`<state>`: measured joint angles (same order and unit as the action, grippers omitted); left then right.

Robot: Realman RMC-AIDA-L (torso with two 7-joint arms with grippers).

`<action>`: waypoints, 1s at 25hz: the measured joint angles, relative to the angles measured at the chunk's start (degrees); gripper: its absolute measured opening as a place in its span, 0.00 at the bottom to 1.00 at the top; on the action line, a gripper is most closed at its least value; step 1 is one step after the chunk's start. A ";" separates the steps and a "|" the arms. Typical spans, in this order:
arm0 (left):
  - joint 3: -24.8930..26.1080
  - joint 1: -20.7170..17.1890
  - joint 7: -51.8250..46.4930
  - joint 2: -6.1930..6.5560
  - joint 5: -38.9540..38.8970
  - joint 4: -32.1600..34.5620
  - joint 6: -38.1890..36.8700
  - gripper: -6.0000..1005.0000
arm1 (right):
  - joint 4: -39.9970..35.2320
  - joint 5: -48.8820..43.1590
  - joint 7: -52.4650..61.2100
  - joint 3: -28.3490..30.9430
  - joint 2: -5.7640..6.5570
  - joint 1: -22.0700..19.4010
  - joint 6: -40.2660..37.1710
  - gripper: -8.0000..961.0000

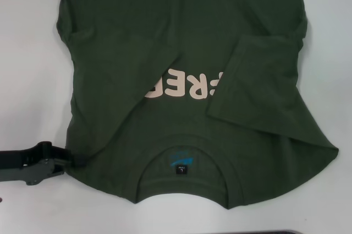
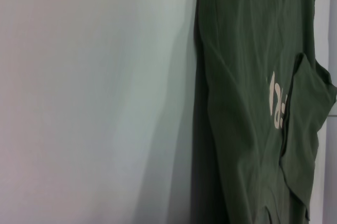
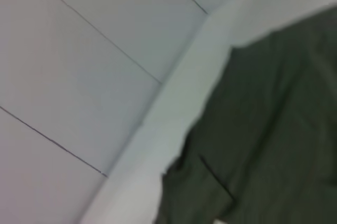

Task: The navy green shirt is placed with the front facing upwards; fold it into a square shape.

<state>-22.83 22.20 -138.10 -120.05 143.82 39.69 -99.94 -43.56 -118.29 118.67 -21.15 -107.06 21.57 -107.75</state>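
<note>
The navy green shirt (image 1: 187, 41) lies flat on the white table, collar toward me, with its black neck label (image 1: 182, 169) showing inside the neckline. Both sides are folded inward over the chest, and they partly cover the cream letters (image 1: 176, 88). My left gripper (image 1: 74, 159) reaches in low from the left and meets the shirt's near left shoulder edge; its grip is unclear. The left wrist view shows the shirt (image 2: 242, 103) beside bare table. In the right wrist view a corner of the shirt (image 3: 274, 129) appears. The right gripper is out of sight.
White table (image 1: 33, 80) surrounds the shirt on the left, right and near sides. The right wrist view shows the table's edge with a tiled floor (image 3: 79, 50) beyond it. A dark strip (image 1: 280, 232) lies along the near edge of the head view.
</note>
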 joint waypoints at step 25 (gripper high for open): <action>0.06 1.18 -0.39 0.46 -0.48 0.03 0.86 0.05 | 2.14 -24.47 8.22 -0.12 2.57 -0.04 -3.43 0.98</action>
<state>-22.76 23.38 -138.50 -119.59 143.34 39.72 -99.08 -41.42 -142.77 126.89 -21.27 -104.50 21.53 -111.18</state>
